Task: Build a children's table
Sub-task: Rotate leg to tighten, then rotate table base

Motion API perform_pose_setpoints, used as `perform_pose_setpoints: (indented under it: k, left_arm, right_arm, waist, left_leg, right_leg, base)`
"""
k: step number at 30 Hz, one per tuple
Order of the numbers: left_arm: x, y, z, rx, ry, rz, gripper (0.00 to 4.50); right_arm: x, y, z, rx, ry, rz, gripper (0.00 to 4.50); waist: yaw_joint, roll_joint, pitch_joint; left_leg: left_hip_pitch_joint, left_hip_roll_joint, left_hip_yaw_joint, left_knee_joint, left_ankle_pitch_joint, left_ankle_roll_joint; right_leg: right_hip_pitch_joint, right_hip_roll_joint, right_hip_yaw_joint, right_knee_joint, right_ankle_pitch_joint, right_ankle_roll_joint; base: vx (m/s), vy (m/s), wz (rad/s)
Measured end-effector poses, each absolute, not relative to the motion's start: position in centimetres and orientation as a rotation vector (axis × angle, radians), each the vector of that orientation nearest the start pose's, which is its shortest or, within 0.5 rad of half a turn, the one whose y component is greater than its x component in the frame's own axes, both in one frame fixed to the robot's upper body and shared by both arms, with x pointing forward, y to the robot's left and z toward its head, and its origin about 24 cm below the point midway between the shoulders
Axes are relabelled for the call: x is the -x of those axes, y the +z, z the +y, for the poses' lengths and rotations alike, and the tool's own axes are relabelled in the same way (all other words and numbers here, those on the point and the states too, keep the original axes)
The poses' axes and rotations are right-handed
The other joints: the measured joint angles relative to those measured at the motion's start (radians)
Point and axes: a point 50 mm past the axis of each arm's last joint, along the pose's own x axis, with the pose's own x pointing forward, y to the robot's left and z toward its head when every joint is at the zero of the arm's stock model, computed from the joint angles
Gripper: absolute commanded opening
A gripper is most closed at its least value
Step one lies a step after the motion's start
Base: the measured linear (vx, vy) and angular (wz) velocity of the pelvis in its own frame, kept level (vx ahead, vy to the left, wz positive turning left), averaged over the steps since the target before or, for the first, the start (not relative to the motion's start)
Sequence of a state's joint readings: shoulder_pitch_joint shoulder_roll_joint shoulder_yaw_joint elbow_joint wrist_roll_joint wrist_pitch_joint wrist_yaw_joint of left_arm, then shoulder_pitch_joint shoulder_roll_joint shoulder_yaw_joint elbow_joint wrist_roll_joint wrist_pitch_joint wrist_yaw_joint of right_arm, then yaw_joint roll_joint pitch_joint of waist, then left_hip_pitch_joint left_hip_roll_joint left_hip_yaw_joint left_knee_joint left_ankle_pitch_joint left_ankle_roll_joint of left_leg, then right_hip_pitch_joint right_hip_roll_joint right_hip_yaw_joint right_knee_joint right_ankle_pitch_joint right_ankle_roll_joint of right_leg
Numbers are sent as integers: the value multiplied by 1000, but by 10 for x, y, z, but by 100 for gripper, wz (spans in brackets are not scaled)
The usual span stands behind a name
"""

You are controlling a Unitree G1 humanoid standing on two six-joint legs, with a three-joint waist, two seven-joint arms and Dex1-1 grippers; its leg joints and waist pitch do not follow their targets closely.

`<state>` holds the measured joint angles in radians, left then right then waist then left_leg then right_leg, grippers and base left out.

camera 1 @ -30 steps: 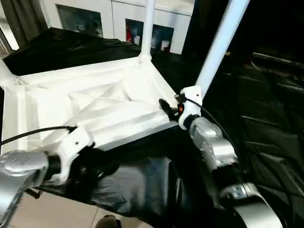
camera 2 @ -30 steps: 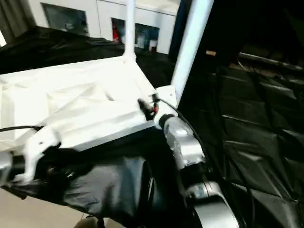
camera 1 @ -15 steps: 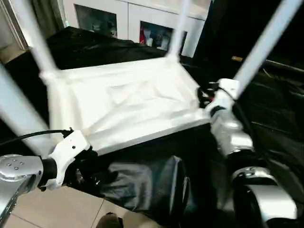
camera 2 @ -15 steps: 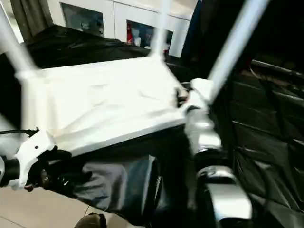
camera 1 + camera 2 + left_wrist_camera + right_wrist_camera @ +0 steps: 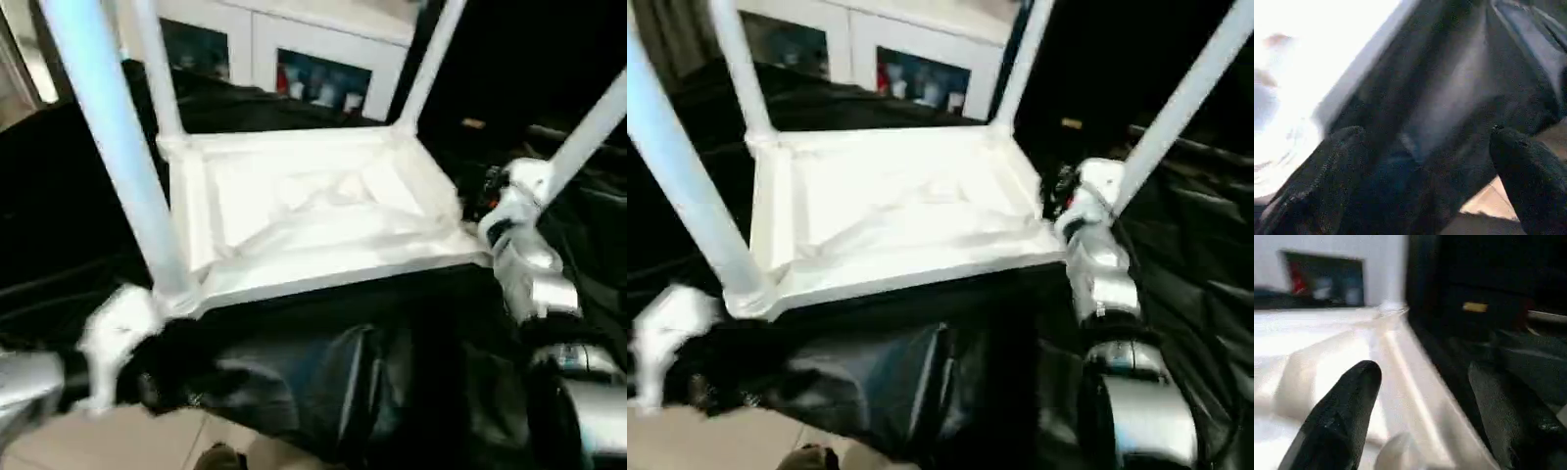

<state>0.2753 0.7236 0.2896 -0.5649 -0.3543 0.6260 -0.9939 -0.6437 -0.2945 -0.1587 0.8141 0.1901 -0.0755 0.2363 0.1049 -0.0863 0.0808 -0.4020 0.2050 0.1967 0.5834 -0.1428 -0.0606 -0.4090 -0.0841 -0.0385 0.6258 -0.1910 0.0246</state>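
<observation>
You are looking at the tabletop (image 5: 313, 211), lying underside up on a black-draped worktop (image 5: 78, 196), with 4 legs (image 5: 108, 127) standing in its corners. The left gripper (image 5: 1420, 161) is gaping open and the right gripper (image 5: 1420, 401) is partly open, both holding nothing. It is probably light, stiff, smooth plastic; grasp a leg near its socket.

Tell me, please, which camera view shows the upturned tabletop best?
The right eye view: the whole ribbed underside of the tabletop shows there, with all four legs standing at its corners. The left eye view shows nearly the same. The right wrist view catches one edge and a far corner; the left wrist view, a bright blurred edge.
</observation>
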Motion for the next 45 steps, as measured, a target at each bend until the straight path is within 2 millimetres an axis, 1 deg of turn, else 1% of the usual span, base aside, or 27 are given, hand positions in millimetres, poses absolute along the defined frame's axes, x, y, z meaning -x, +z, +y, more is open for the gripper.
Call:
perform_pose_setpoints:
  k: [5, 13, 16, 18, 21, 22, 23, 24, 25, 26, 27, 28, 29, 31, 32, 33, 35, 36, 37, 38, 39, 40, 41, 42, 43, 44, 45]
  left_arm:
    - [-159, 112, 260, -201, -748, 380, 449]
    - [-155, 111, 266, -126, -612, 235, 450]
    - [-163, 113, 269, -123, -552, 169, 450]
    - [-171, 118, 267, -122, -538, 118, 450]
    - [-190, 128, 255, -98, -536, 13, 450]
    - [-193, 129, 252, -94, -537, -1, 450]
    - [-197, 128, 250, -85, -536, -5, 450]
    - [-202, 127, 248, -80, -534, -8, 450]
    - [-209, 128, 243, -79, -544, -18, 450]
    - [-214, 126, 236, -71, -552, -32, 450]
    - [-213, 119, 231, -49, -557, -9, 450]
    - [-213, 112, 229, -43, -562, 24, 450]
    - [-220, 113, 225, -57, -568, 22, 450]
    - [-231, 115, 223, -88, -538, 23, 450]
    - [-238, 112, 223, -109, -497, 50, 450]
    - [-243, 110, 223, -119, -470, 67, 450]
    - [-250, 105, 222, -108, -415, 88, 450]
    - [-252, 104, 222, -96, -395, 92, 450]
    - [-255, 106, 221, -91, -386, 89, 450]
    - [-263, 113, 212, -77, -410, 56, 450]
    - [-264, 118, 209, -73, -420, 32, 450]
    - [-260, 119, 210, -64, -411, 21, 450]
    - [-255, 109, 214, -49, -394, 64, 450]
    - [-255, 106, 215, -43, -386, 78, 450]
    - [-257, 108, 216, -42, -371, 71, 450]
    - [-261, 111, 217, -30, -348, 56, 450]
    - [-264, 113, 217, -20, -329, 45, 450]
  right_arm:
    - [-325, 48, -200, 33, 264, 110, 322]
    - [-284, 46, -191, -1, 396, 133, 380]
    - [-271, 42, -189, 5, 458, 190, 399]
    - [-267, 43, -186, 5, 488, 216, 435]
    - [-266, 44, -188, 22, 508, 273, 445]
    - [-266, 43, -188, 22, 505, 285, 445]
    - [-265, 41, -188, 20, 500, 303, 445]
    - [-264, 39, -191, 21, 486, 323, 445]
    - [-263, 36, -193, 26, 465, 341, 445]
    - [-265, 36, -194, 35, 450, 354, 445]
    - [-268, 37, -193, 36, 447, 353, 445]
    - [-268, 38, -190, 29, 448, 348, 445]
    - [-268, 35, -188, 21, 439, 358, 445]
    - [-266, 30, -184, 13, 439, 387, 445]
    - [-267, 31, -180, 7, 438, 383, 445]
    - [-267, 32, -178, 5, 435, 377, 445]
    - [-268, 31, -176, -5, 425, 385, 445]
    - [-267, 30, -175, -9, 418, 392, 445]
    - [-267, 30, -175, -13, 416, 394, 445]
    - [-264, 29, -181, -12, 391, 401, 445]
    - [-265, 29, -181, -13, 381, 407, 445]
    - [-269, 34, -179, -5, 386, 387, 445]
    - [-272, 38, -175, -13, 388, 364, 445]
    - [-272, 39, -174, -17, 389, 362, 445]
    - [-272, 37, -173, -22, 389, 366, 445]
    - [-272, 35, -171, -26, 392, 376, 445]
    - [-272, 34, -170, -27, 394, 381, 445]
  waist:
    - [-2, 0, 0]
    - [5, 0, -1]
    - [6, 1, 0]
    - [4, 3, 1]
    - [-2, 12, 7]
    - [-4, 12, 8]
    - [-5, 12, 9]
    - [-1, 8, 9]
    - [19, -7, 7]
    - [39, -28, 6]
    - [53, -14, 10]
    - [57, 3, 10]
    - [50, 19, 11]
    - [37, 21, 16]
    - [30, 25, 17]
    - [24, 26, 17]
    - [9, 33, 22]
    - [7, 39, 26]
    - [15, 42, 31]
    - [67, 31, 30]
    - [103, 1, 25]
    - [122, -15, 20]
    - [143, 16, 17]
    - [158, 25, 19]
    - [169, 27, 23]
    - [174, 22, 27]
    - [173, 22, 27]
  left_leg:
    - [0, 2, 0, 0, 0, 0]
    - [5, 2, -8, -2, 0, 0]
    - [15, 1, -13, -5, 0, 0]
    - [19, -1, -22, -4, 0, 0]
    - [24, 2, -37, -11, -1, -1]
    - [25, 2, -37, -14, -1, -1]
    - [24, 3, -31, -19, -1, -1]
    - [27, 2, -17, -23, -1, -1]
    - [27, 2, 13, -24, 0, -1]
    - [29, 1, 29, 11, -9, -4]
    - [28, -2, -6, 70, -57, -17]
    - [30, -26, -73, 102, -58, -16]
    - [59, -41, -94, 82, -79, -24]
    - [54, -28, -84, 52, -77, -26]
    - [57, -28, -83, 38, -77, -26]
    - [58, -28, -81, 31, -77, -26]
    - [69, -28, -78, 18, -77, -26]
    - [68, -24, -76, 8, -77, -26]
    - [63, -15, -66, 1, -77, -26]
    - [54, 8, -12, 5, -77, -26]
    - [52, 18, 25, 18, -73, -27]
    - [44, 29, 22, 75, -92, -34]
    - [53, 19, -45, 112, -93, -28]
    - [74, -3, -71, 121, -92, -34]
    - [93, -20, -77, 108, -109, -44]
    - [95, -20, -64, 71, -110, -47]
    - [97, -15, -52, 47, -110, -47]
  right_leg:
    - [0, 4, 2, -2, 0, 0]
    - [3, 7, 0, -10, 0, 1]
    - [8, 8, -2, -17, -1, 1]
    - [13, 8, -8, -24, -1, 1]
    - [28, 7, -32, -51, -1, 0]
    - [35, 7, -34, -49, -6, -8]
    - [36, 8, -35, -30, -18, -19]
    - [30, 4, -32, 16, -63, -38]
    - [28, 2, -9, 76, -109, -35]
    - [8, -1, 22, 93, -117, -5]
    - [3, -5, 17, 94, -114, -1]
    - [13, -6, 5, 88, -114, -1]
    - [10, -10, -12, 78, -112, -4]
    - [13, 9, -6, 35, -104, -18]
    - [28, 12, -8, 9, -90, -32]
    - [32, 11, -9, -4, -80, -34]
    - [45, 5, -24, -25, -76, -31]
    - [54, 5, -34, -33, -78, -31]
    - [54, 2, -51, -4, -112, -39]
    - [21, -2, -51, 85, -162, -50]
    - [23, -1, -13, 156, -217, -32]
    - [4, 18, 27, 169, -225, -1]
    - [5, 40, 29, 175, -223, 0]
    - [3, 51, 40, 173, -223, 0]
    - [-1, 53, 52, 166, -219, -6]
    - [1, 59, 58, 132, -203, -27]
    - [9, 60, 59, 98, -177, -45]
  base:
    - [0, 0, 0]
    - [0, 0, 0]
    - [-52, 8, -2]
    - [0, 0, 0]
    - [-66, 31, -11]
    - [-81, 28, -10]
    - [-129, 3, -6]
    - [-129, 3, -6]
    - [-112, -61, 6]
    - [103, -71, -1]
    - [103, -71, -1]
    - [152, 12, -18]
    - [-66, 21, 7]
    - [-112, 9, 15]
    - [-106, 26, 2]
    - [-106, 26, 2]
    - [-99, 29, -6]
    - [-112, 17, -4]
    - [-163, -22, 12]
    - [-90, -109, 21]
    - [-90, -109, 21]
    - [51, -217, 16]
    - [33, -149, 26]
    - [33, -149, 26]
    - [-66, -67, 38]
    - [-110, -67, 37]
    - [-110, -67, 37]
